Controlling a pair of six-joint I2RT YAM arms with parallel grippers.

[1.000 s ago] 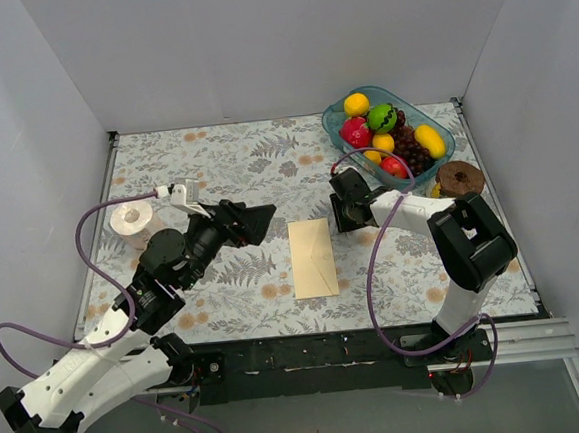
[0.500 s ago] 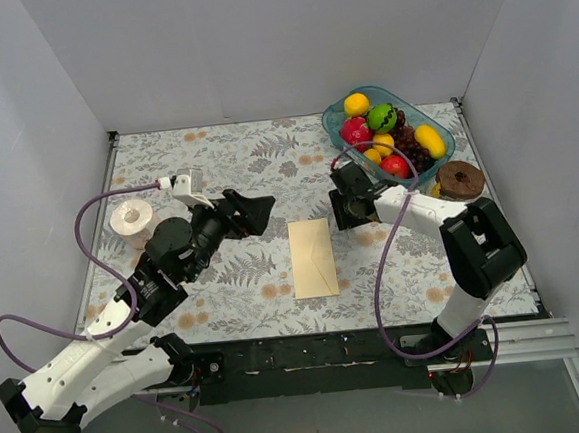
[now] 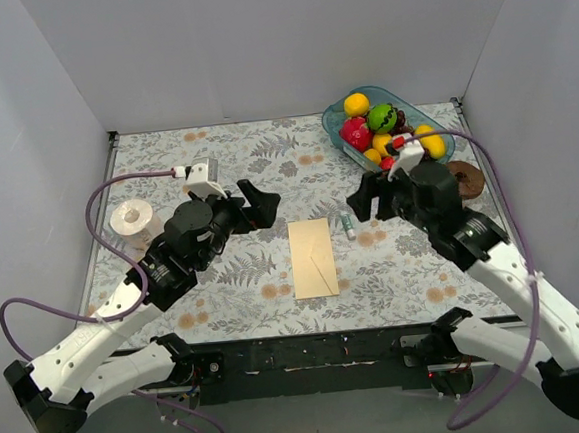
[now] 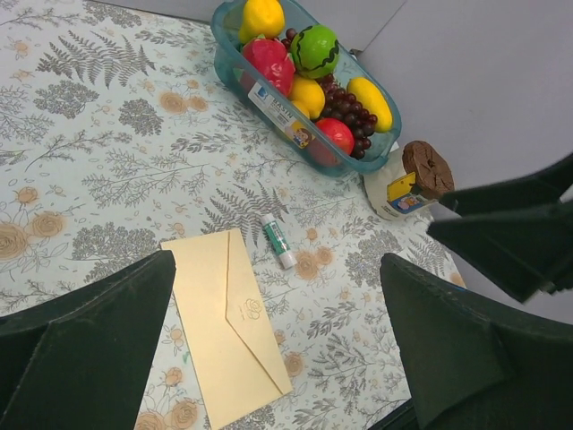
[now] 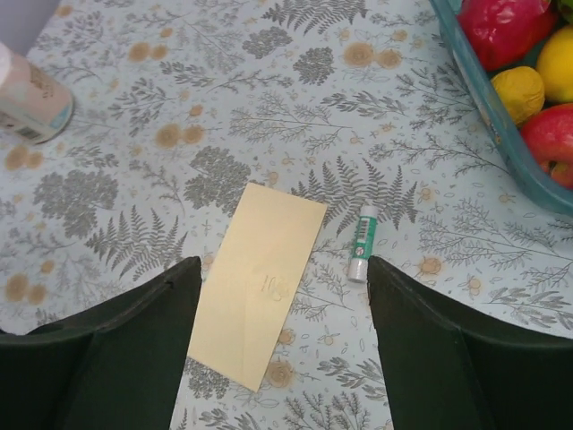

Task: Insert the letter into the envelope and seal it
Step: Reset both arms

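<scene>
On the floral table point(image 3: 225, 161), envelope point(image 3: 313, 258) flat, glue stick point(image 3: 347, 224) just beside; left hand point(image 3: 258, 204) and right hand point(image 3: 365, 198) spread, empty.

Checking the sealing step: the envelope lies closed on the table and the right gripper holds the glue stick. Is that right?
Not quite. The right gripper is open and empty; the glue stick lies on the table beside the envelope, as the right wrist view shows. The envelope does lie closed.
</scene>
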